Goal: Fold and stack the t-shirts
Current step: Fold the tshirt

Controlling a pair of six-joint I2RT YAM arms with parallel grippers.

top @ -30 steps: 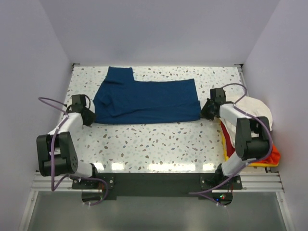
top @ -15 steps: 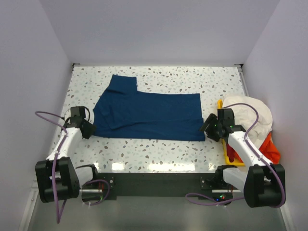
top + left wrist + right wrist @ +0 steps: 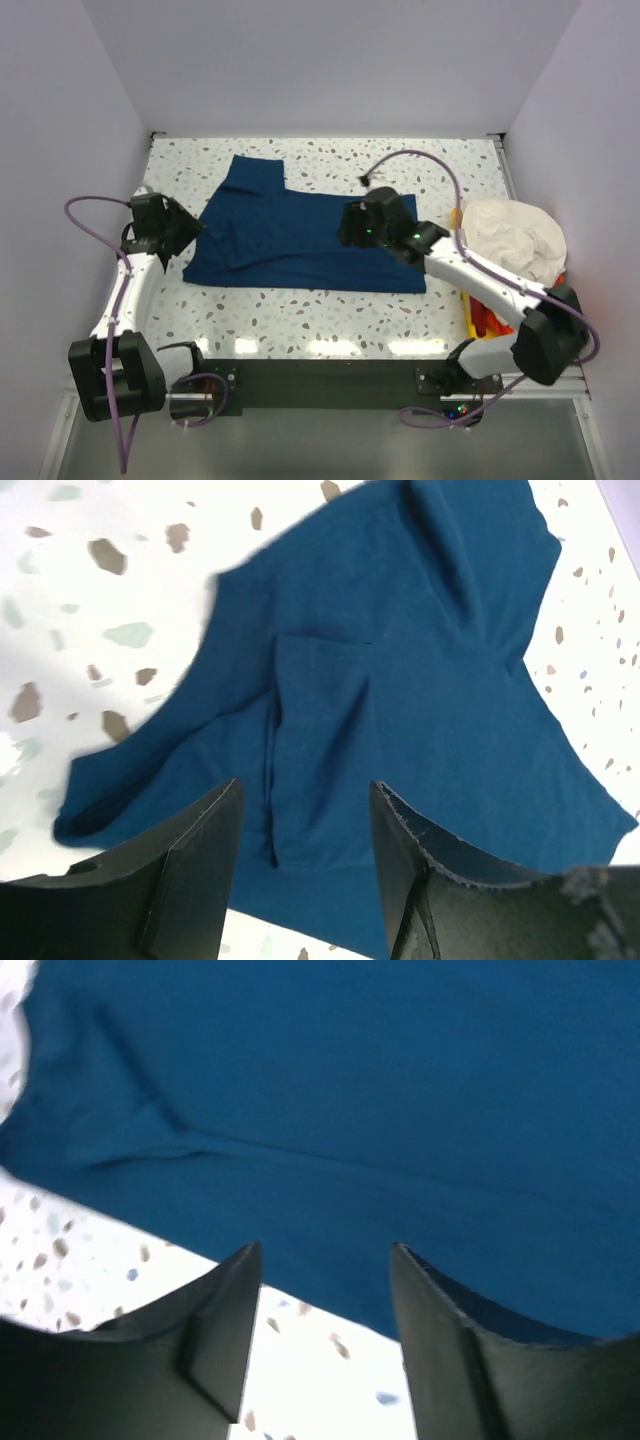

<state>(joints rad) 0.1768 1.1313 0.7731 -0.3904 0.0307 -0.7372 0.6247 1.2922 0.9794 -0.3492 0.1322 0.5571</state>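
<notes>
Surface finishes: cloth, counter, jaws
The navy t-shirt and cream-white t-shirt are soft matt cloth; the counter is smooth, glossy, stone-speckled; the jaws of the left gripper and right gripper are matt black plastic, rough-edged

The right arm hides part of the flat navy blue cloth t-shirt; the cream-white cloth shirt covers most of the yellow plastic bin; the right wrist view is blurred.
</notes>
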